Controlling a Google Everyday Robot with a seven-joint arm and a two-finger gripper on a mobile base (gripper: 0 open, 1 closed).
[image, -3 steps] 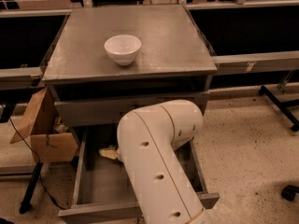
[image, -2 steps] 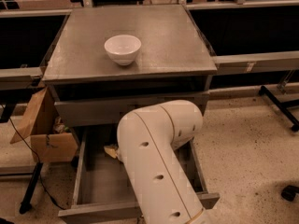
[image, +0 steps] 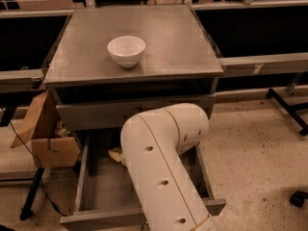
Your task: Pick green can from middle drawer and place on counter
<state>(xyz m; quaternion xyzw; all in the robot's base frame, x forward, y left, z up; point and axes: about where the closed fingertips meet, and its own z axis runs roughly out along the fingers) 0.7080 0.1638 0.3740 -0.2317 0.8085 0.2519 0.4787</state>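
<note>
A smooth, rounded white arm hides most of the grey metal middle drawer. Inside the drawer only a tan tip of the tool shows; I cannot tell its grip. It has barely shifted.

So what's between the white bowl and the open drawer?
In the camera view: a strip of counter, then a shut drawer front. The gripper sits inside the open middle drawer, mostly hidden behind the arm.
</note>
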